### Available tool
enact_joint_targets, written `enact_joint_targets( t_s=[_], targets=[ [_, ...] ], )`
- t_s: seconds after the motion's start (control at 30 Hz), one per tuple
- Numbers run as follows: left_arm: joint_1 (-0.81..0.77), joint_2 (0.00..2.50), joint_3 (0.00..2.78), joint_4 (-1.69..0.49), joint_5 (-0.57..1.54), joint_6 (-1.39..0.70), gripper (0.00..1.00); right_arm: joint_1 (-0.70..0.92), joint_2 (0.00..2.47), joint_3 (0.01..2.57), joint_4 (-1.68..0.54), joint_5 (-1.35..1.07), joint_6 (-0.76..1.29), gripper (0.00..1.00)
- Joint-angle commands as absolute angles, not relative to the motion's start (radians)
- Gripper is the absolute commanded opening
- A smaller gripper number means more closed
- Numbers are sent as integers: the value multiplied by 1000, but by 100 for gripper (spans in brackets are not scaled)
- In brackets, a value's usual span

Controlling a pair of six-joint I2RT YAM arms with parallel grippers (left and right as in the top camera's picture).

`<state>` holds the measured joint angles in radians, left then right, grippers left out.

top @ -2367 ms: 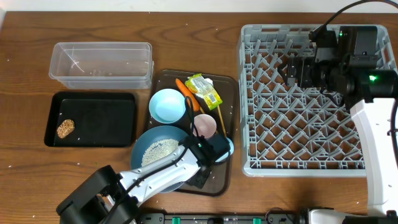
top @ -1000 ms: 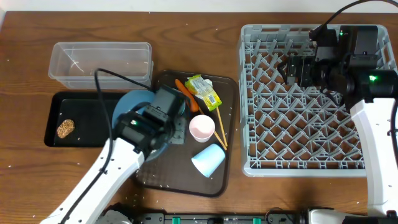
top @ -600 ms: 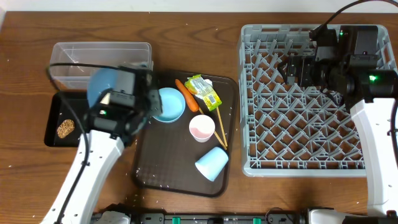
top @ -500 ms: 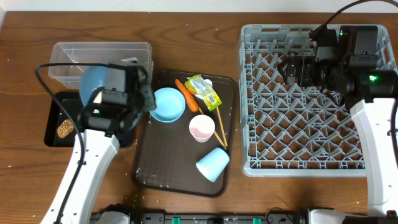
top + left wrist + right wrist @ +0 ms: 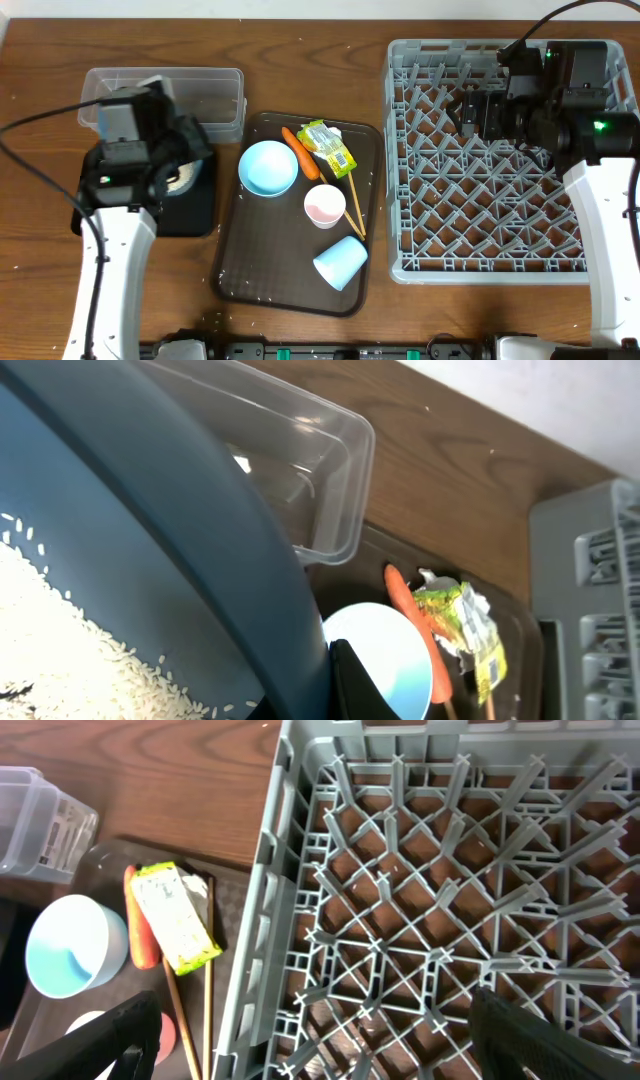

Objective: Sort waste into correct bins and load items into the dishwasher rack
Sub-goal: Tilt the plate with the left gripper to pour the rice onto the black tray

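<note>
The big blue plate-bowl [image 5: 150, 570] has swung over the black tray [image 5: 195, 212], left hand [image 5: 165, 162] clenched on its rim.

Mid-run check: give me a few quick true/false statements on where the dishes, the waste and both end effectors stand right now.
1. The left end effector is shut on the big blue plate, which carries rice. True.
2. The pink cup sits in the dishwasher rack. False: it stands on the brown tray, and no dish shows in the rack.
3. The light-blue cup lies on its side on the brown tray. True.
4. The right end effector grips the chopsticks. False: it is open over the rack, and the chopsticks lie on the brown tray.
5. The carrot lies beside the wrapper. True.
</note>
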<state>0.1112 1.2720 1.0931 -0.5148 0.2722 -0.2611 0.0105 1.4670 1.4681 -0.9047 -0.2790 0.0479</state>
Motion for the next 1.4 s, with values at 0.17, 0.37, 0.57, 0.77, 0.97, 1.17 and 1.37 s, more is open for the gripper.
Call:
enact_joint_targets(
  t_s=[0.17,0.37,0.57,0.77,0.97,1.17,1.37],
  targets=[
    [281,1274,1085,-479,577,-213,6,10,1475,1458,-905,-258,43,92],
    [376,1274,1045,-447,726,-191,6,10,1475,1458,-906,-258,43,91],
    [444,1274,1030,-440,828,-153,6,10,1475,1458,-906,-258,43,92],
    [497,1274,1028,-431,929,-149,6,10,1475,1458,-906,-258,44,92],
    [568,1274,1005,-421,1053,-131,6,10,1475,1458,-907,-259,44,92],
    [633,1276,939,-332,1157,-131,6,10,1475,1458,-906,-259,44,92],
    [647,1320,896,-232,1255,-131,6,10,1475,1458,-905,-258,44,93]
  ],
)
